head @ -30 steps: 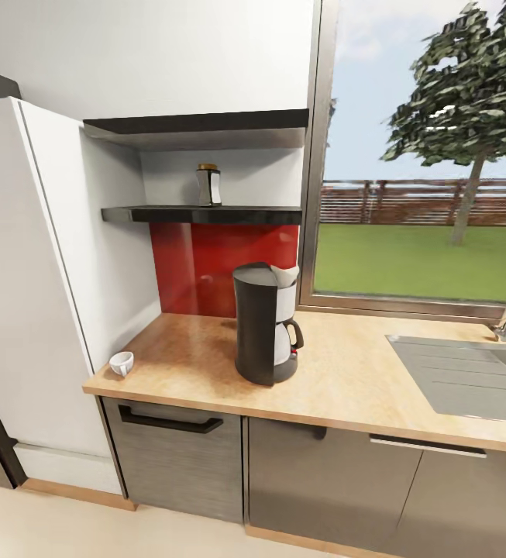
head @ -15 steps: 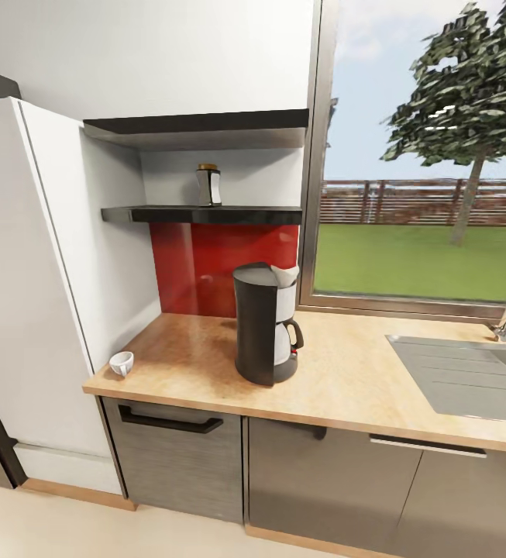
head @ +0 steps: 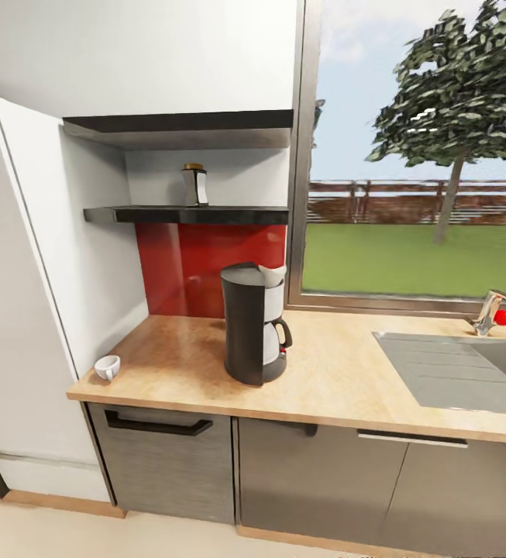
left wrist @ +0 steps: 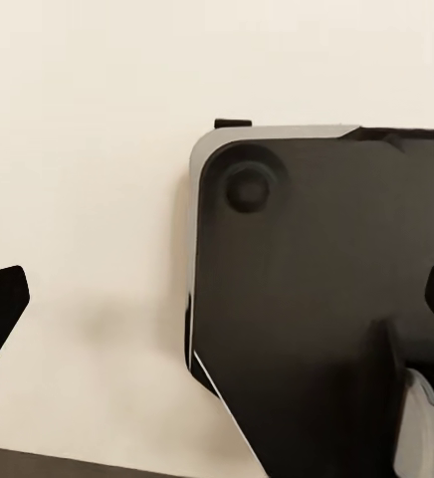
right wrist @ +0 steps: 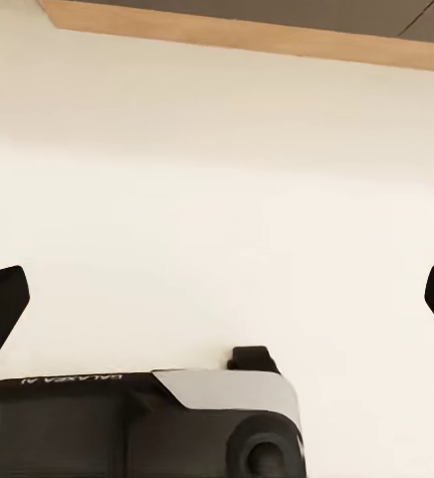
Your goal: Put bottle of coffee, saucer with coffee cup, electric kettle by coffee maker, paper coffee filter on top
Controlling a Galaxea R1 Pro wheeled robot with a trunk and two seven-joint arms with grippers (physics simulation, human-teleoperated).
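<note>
1. The coffee maker [head: 253,323] stands upright near the middle of the wooden counter [head: 345,372], with a white paper coffee filter [head: 273,272] on its top.
2. The coffee cup [head: 107,366] sits at the counter's edge, at 9 o'clock from the coffee maker and well apart from it.
3. The bottle of coffee [head: 195,184] stands upright on the black shelf [head: 187,215], at 11 o'clock above the coffee maker.
4. The sink [head: 458,370] lies at 3 o'clock.
5. The left pincer [left wrist: 217,309] is released, its dark fingertips spread wide over the pale floor [left wrist: 88,149] and the robot's dark base [left wrist: 326,299].
6. The right pincer [right wrist: 217,299] is likewise released, spread above the floor.
</note>
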